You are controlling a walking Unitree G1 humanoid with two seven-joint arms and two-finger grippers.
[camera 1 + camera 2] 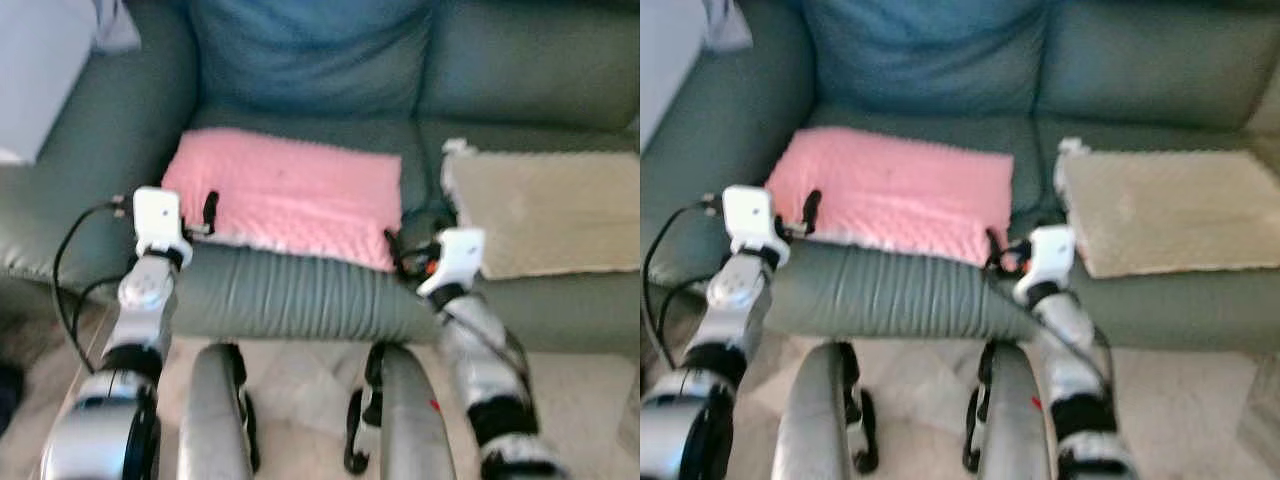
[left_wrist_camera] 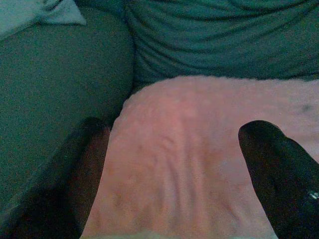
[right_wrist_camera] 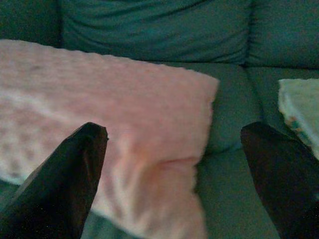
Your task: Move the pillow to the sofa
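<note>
Left eye view: nubby rectangular pink pillow [image 1: 290, 195]

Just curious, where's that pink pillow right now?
The pink pillow lies on the green sofa seat, left of a beige mat, between both grippers.

head views: soft overall blur, daylight-lit, no sharp edges anywhere
brightest area: pale surface at upper left, washed out
wrist views: dim, murky green cast
fingers [image 2: 279, 174]: out of focus, near-black blobs
glare: mild sheen on silver arms
</note>
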